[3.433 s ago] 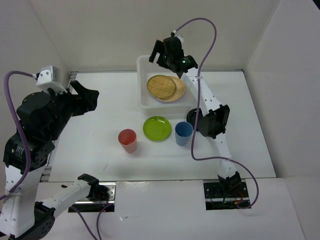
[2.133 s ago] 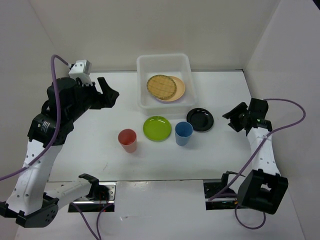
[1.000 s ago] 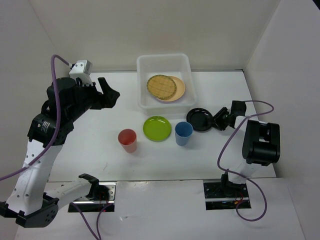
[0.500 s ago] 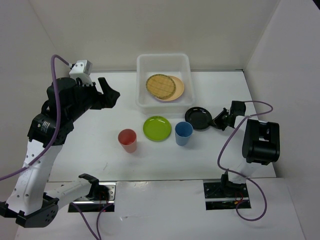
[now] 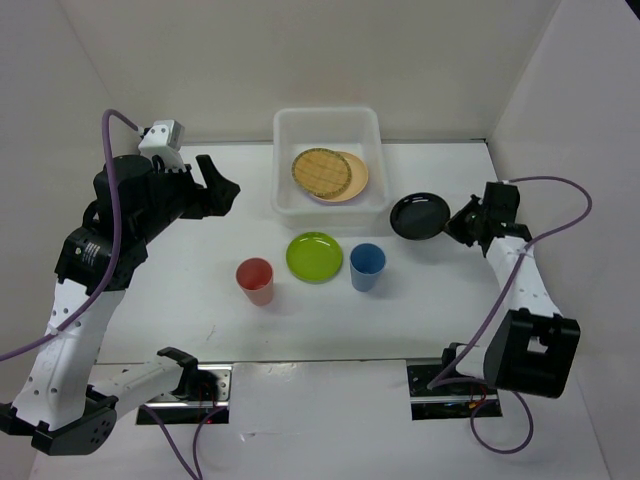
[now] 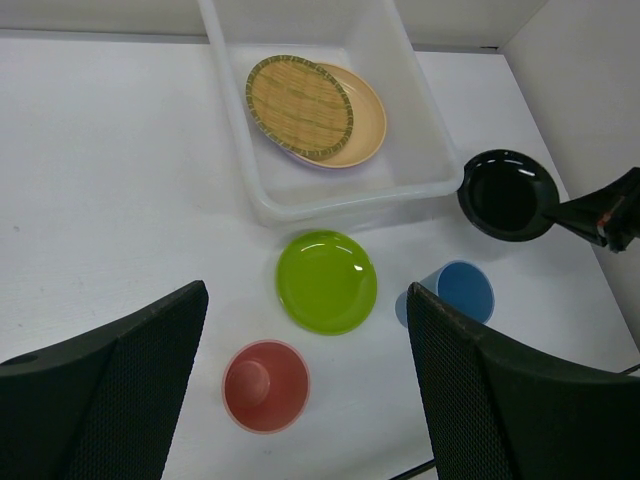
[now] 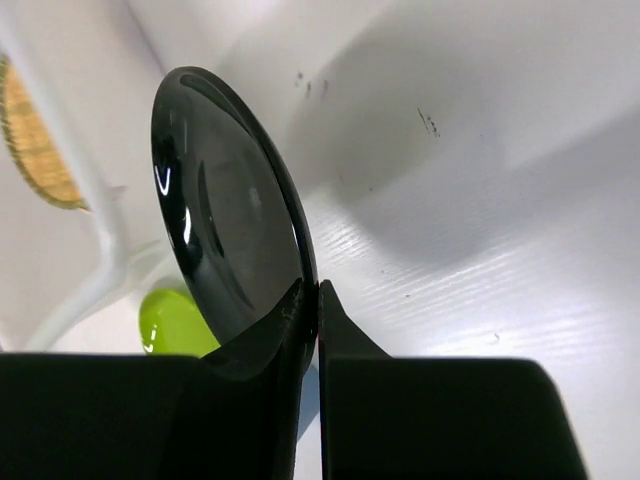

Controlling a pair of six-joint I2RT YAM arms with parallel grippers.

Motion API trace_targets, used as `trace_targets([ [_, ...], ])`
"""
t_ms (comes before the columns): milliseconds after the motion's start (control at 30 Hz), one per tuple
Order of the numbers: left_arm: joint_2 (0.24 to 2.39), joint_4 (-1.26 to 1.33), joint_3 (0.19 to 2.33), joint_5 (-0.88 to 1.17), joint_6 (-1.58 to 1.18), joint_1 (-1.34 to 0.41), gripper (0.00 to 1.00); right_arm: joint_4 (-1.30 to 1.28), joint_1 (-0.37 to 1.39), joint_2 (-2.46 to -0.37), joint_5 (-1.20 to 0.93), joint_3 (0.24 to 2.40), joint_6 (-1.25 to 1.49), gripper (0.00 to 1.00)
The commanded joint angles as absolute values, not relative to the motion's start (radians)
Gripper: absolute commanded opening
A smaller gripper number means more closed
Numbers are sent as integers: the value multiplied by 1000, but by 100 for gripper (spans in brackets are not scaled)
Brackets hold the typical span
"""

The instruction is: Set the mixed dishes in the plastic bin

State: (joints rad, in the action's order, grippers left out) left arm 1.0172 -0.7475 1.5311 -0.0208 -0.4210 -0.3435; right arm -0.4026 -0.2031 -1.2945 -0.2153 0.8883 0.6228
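We are seeing the left gripper (image 5: 222,181) hanging high over the left side of the table (image 5: 180,290), fingers spread wide and holding nothing. Below it, in a row near the front, the red cup (image 5: 255,280) is standing upright with its mouth up. Just right of it the green plate (image 5: 315,256) is lying flat. Next comes the blue cup (image 5: 367,266), upright too and close to the green plate, though we cannot tell if they are touching.

Behind the green plate the bin (image 5: 326,113) is sitting at the back of the table. In it the woven disc (image 5: 322,171) is lying on the peach plate (image 5: 358,177), overlapping its left part.

Right of the bin's near right corner, the black plate (image 5: 420,216) is hanging in the right gripper (image 7: 310,305). It is outside the bin and looks to be off the table. The wrist view is showing the fingers pressed together on the plate's rim, pinching it. The right arm is reaching in from the right side.
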Motion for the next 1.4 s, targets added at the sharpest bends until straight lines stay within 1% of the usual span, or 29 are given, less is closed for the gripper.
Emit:
trace_targets([
  [0, 1006, -723, 1526, -21, -411, -339, 87, -511, -219, -1180, -146, 979, 617, 0],
  [67, 1006, -723, 1526, -21, -411, -339, 87, -532, -219, -1134, -102, 1032, 617, 0],
  [167, 1006, -723, 1526, -21, -411, -339, 87, -555, -219, -1123, -91, 1103, 617, 0],
  [233, 1006, -723, 1526, -21, -411, -339, 87, -534, -219, -1138, -145, 1138, 608, 0],
  [267, 1006, -723, 1526, -21, -411, -339, 87, -516, -219, -1147, -210, 1138, 607, 0],
  [333, 1006, -723, 1526, -21, -411, -339, 87, -467, -146, -1187, -229, 1176, 629, 0],
  [367, 1006, -723, 1526, -21, -411, -339, 87, -457, -109, -1209, -197, 1193, 629, 0],
  [400, 1006, -723, 1526, -21, -411, -339, 87, -457, -31, -1257, -174, 1234, 641, 0],
  [533, 1006, -723, 1526, -21, -411, -339, 87, -362, 110, -1394, -158, 1314, 699, 0],
  [733, 997, -761, 1548, -49, -411, -339, 87, -308, 225, -1645, -158, 1453, 718, 0],
  [1033, 997, -782, 1595, -71, -411, -339, 87, -295, 305, -1913, -72, 1659, 736, 0],
  [1367, 997, -801, 1605, -80, -411, -339, 87, -347, 333, -2097, -29, 1812, 746, 0],
])
